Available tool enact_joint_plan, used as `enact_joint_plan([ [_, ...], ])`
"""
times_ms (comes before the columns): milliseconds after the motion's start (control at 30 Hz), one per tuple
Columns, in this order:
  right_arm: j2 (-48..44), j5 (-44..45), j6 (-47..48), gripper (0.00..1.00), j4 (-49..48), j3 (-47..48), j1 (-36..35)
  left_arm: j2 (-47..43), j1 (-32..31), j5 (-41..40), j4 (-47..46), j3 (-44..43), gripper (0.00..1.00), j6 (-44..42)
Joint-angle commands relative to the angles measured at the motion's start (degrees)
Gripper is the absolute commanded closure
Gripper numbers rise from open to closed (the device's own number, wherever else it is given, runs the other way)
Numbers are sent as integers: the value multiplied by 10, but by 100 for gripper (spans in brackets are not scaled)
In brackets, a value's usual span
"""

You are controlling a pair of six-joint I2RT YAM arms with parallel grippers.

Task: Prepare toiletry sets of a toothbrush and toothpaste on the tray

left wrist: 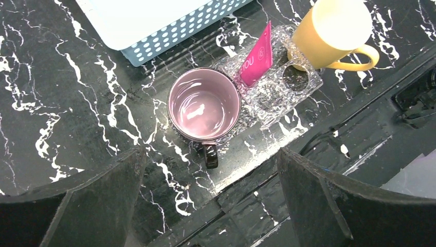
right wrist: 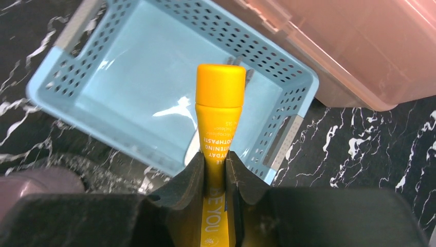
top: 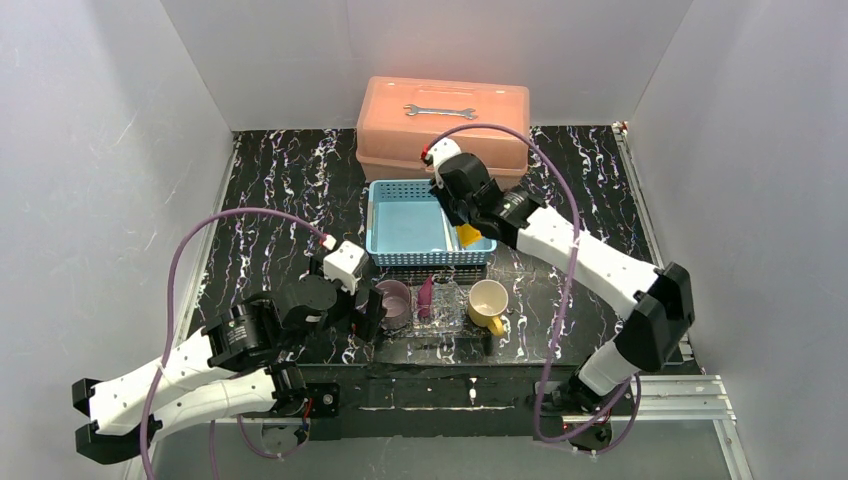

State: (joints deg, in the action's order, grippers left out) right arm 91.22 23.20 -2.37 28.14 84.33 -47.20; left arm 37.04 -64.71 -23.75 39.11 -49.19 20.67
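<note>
My right gripper [top: 462, 228] [right wrist: 216, 162] is shut on the yellow toothpaste tube [top: 468, 237] [right wrist: 220, 103]. It holds the tube, cap pointing away, above the near right corner of the light-blue basket [top: 420, 232] [right wrist: 128, 87]. The magenta toothpaste tube [top: 426, 296] [left wrist: 257, 56] stands in the clear holder [top: 452, 324] [left wrist: 280, 95], between the purple mug [top: 393, 303] [left wrist: 204, 104] and the yellow mug [top: 488, 300] [left wrist: 337, 31]. My left gripper [top: 362, 312] [left wrist: 211, 154] hangs open just left of the purple mug, holding nothing. No toothbrush shows clearly.
A salmon-pink toolbox [top: 442, 125] [right wrist: 360, 51] with a wrench [top: 440, 111] on its lid stands behind the basket. The black marbled table [top: 280, 190] ends at white walls on three sides. A black ledge [left wrist: 308, 170] runs along the near edge.
</note>
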Motion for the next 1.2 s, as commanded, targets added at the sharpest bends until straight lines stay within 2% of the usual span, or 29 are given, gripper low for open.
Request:
enact_joint_plan([
  [0, -71, -18, 57, 81, -21, -21, -42, 9, 2, 15, -29, 5, 2, 15],
  [267, -158, -60, 87, 81, 1, -52, -94, 35, 9, 84, -62, -19, 2, 60],
  [533, -225, -98, 99, 81, 21, -86, -139, 48, 123, 283, -112, -44, 2, 131],
  [733, -252, -112, 92, 81, 34, -100, -176, 52, 183, 389, -167, -31, 2, 183],
  [967, -264, -111, 77, 81, 43, -106, -220, 50, 237, 481, -235, -13, 2, 259],
  [1167, -288, -108, 82, 80, 28, -129, -246, 68, 277, 548, -256, -6, 2, 320],
])
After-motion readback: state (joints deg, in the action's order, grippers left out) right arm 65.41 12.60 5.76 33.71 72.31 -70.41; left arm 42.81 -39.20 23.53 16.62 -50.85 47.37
